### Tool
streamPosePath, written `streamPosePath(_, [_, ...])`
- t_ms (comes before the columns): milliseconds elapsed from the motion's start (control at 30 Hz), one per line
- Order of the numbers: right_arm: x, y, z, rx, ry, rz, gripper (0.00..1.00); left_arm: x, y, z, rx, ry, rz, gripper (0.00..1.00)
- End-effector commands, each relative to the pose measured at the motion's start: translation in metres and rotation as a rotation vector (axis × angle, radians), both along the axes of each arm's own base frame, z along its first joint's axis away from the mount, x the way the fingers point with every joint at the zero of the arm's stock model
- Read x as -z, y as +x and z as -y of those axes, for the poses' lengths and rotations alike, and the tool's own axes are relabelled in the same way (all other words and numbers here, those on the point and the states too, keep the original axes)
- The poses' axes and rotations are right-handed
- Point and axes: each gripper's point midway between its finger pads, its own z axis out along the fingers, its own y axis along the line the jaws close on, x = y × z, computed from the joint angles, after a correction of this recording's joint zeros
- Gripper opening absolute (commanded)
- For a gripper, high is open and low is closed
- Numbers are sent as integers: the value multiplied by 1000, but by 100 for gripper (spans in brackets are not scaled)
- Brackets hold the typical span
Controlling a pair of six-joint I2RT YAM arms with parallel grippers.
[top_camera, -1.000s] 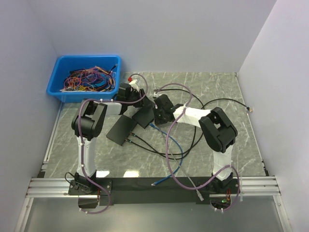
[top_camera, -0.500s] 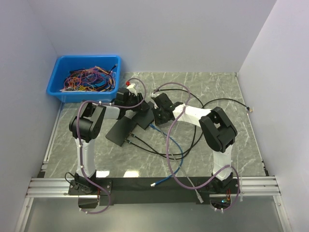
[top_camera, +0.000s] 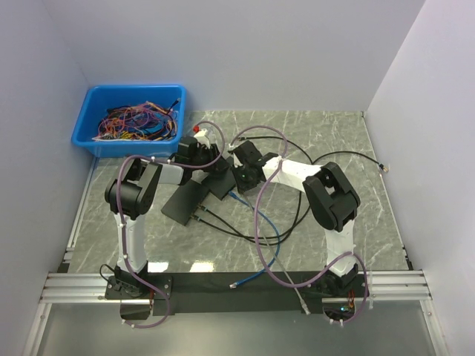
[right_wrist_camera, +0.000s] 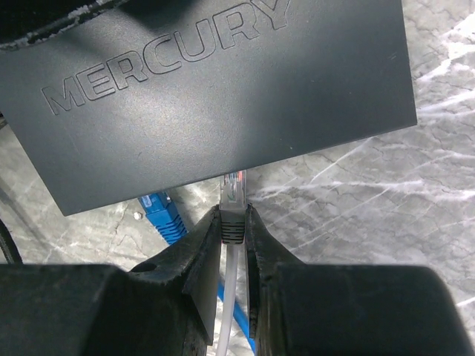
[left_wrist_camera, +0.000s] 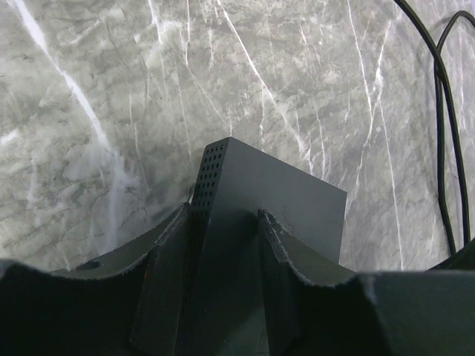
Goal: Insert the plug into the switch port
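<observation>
My left gripper [left_wrist_camera: 226,215] is shut on the black switch [left_wrist_camera: 271,200], holding it tilted above the marble table; it also shows in the top view [top_camera: 220,180]. In the right wrist view the switch [right_wrist_camera: 215,89] reads MERCURY. My right gripper [right_wrist_camera: 232,215] is shut on a grey plug [right_wrist_camera: 232,211] with a white cable. The plug's clear tip meets the switch's lower edge, at its port side. A blue plug [right_wrist_camera: 162,211] sits at that edge just to the left. In the top view the right gripper [top_camera: 245,176] is against the switch.
A second black switch [top_camera: 185,199] lies flat on the table with black cables [top_camera: 245,230] plugged in. A blue bin [top_camera: 133,119] of coloured wires stands at the back left. A blue cable [top_camera: 271,256] and purple arm cables [top_camera: 260,222] trail toward the front edge.
The left gripper and the held switch shifted slightly toward the front. The right gripper barely moved, turning slightly with the plug at the switch.
</observation>
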Motion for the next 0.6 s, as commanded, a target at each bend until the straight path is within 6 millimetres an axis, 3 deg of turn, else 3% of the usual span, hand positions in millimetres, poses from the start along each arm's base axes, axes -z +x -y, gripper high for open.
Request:
streamPosePath(0, [-26, 25, -36, -58, 102, 119, 0, -8, -28, 17, 107, -18, -24, 44])
streamPosePath(300, [-45, 44, -39, -126, 127, 267, 0, 0, -35, 24, 162, -9, -28, 44])
streamPosePath(567, [-80, 59, -44, -186, 164, 410, 0, 4, -44, 28, 206, 3, -27, 44])
